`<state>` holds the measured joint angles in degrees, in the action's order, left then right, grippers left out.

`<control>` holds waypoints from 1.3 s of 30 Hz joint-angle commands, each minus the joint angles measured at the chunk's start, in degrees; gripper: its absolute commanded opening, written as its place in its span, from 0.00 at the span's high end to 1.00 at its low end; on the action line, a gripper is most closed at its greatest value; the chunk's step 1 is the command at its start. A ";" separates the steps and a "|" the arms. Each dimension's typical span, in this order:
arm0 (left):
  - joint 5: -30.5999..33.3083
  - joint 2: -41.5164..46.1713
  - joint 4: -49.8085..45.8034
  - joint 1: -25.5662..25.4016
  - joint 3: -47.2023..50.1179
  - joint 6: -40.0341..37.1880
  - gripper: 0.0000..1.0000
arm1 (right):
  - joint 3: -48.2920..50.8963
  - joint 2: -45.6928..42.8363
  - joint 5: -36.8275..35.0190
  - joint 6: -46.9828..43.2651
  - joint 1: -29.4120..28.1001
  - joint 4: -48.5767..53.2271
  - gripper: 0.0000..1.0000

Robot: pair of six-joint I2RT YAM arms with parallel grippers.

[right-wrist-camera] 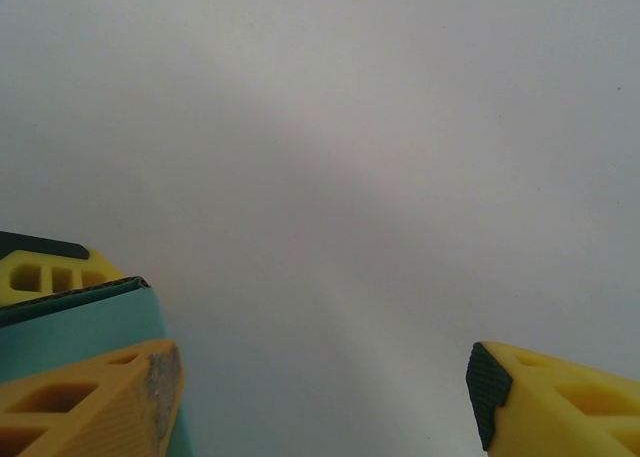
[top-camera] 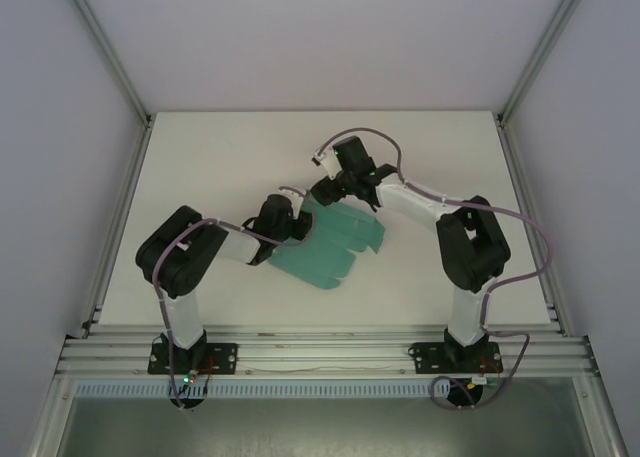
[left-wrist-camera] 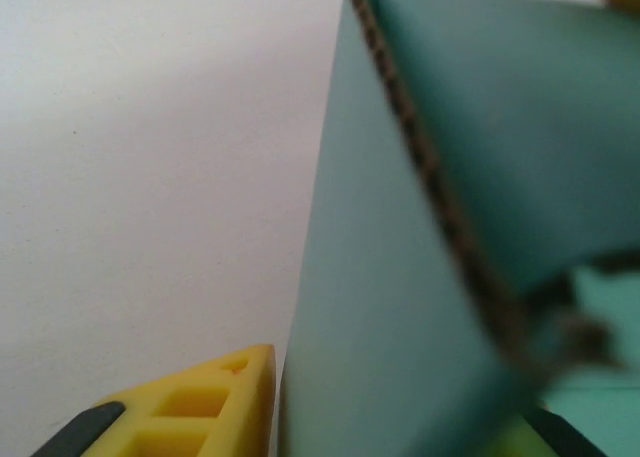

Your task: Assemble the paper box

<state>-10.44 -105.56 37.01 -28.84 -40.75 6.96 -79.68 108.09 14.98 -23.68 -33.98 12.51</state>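
Sitting on the table [top-camera: 200, 157], the box [top-camera: 335, 242] is half-folded. Beside it the right claw [right-wrist-camera: 325, 377] is spread wide. Can't see if the left claw [left-wrist-camera: 400, 407] holds it.

— Box status?
— I've got the paper box [top-camera: 335, 242] approx mid-table [top-camera: 230, 157], teal-green card, half-folded, not closed. Flaps w/ rounded ends point right.
— Close up?
— On my left wrist cam, two panels [left-wrist-camera: 400, 277] meet at an angle; the cut edge shows brown fluting.
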 commanded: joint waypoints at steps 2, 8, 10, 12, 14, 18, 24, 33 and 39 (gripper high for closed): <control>1.75 3.84 -1.85 0.01 -0.37 0.96 0.69 | 3.30 1.25 -3.68 -3.38 -1.76 5.85 0.24; 6.17 4.31 -5.68 0.10 -1.90 0.58 0.74 | 4.27 0.72 -4.64 -3.29 -2.05 4.44 0.24; 7.63 4.19 -6.19 0.12 -1.98 0.65 0.81 | 4.58 0.46 -5.66 -3.08 -2.15 4.40 0.24; 8.59 3.51 -7.98 0.07 -2.76 0.06 0.91 | 4.93 0.02 -6.55 -2.54 -2.20 3.93 0.24; 9.03 2.51 -10.05 0.09 -3.62 -0.11 0.98 | 4.72 -0.08 -7.19 -2.20 -2.14 4.34 0.24; 10.02 0.97 -9.77 0.10 -3.46 0.67 1.00 | 4.28 -0.55 -7.90 0.66 -2.09 4.99 0.24; 7.75 2.79 -8.98 1.76 -3.89 7.34 1.00 | 6.60 -9.34 -6.73 10.45 2.19 5.06 0.21; -6.88 7.68 -6.60 10.90 -4.05 15.98 1.00 | 17.84 -27.65 9.51 17.35 10.42 2.51 0.13; -11.28 9.00 -8.29 10.98 -5.51 16.09 1.00 | 14.17 -23.04 16.46 16.72 10.79 2.12 0.17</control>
<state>-17.47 -98.24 29.56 -17.61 -44.60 21.47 -63.48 81.97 26.26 -7.57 -23.24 14.20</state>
